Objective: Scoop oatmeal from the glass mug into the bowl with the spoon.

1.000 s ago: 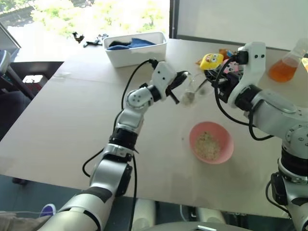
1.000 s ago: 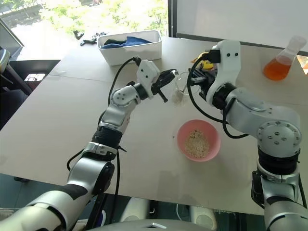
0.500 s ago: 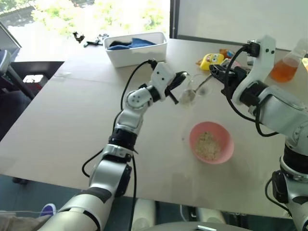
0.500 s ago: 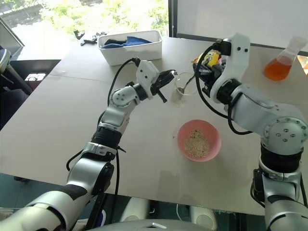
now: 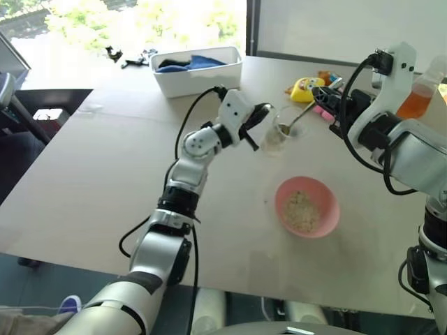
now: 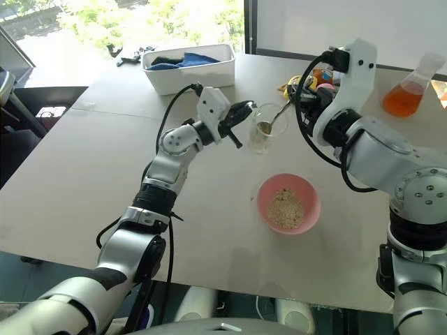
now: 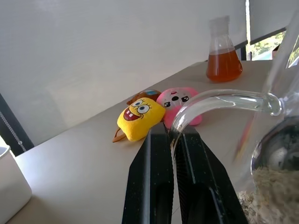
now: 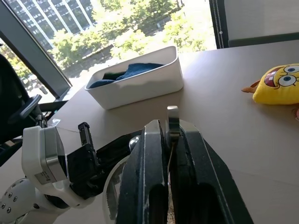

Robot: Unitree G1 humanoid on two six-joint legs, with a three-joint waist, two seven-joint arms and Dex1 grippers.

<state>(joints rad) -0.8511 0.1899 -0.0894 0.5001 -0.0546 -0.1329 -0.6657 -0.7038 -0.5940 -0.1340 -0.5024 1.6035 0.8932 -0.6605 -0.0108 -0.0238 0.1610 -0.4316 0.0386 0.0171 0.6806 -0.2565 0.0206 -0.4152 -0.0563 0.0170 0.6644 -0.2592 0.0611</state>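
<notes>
While clamped shut on the glass handle, left gripper (image 7: 170, 140) holding the glass mug (image 5: 279, 130) tilted well above the tabletop (image 5: 105, 174), mouth toward the right, presumably so the spoon can reach in from that side. Right gripper (image 8: 169, 140) clenched on the far end of the spoon (image 5: 296, 123), handle running down-left, small oval bowl at the mug's rim with a little load in it, judged to be mid-scoop. Remaining oatmeal (image 7: 275, 191) heaped low in the mug. Nearer, slightly right, the bowl (image 5: 307, 206) resting on the tabletop, a pale heap already inside, close enough for a short carry. Farther out: white tub (image 5: 198, 70) with blue cloth far left, yellow plush toy (image 5: 305, 88) and pink plush toy (image 7: 180, 100) behind the mug, flask (image 6: 406, 87) of orange liquid far right. No readable writing or brand anywhere.
</notes>
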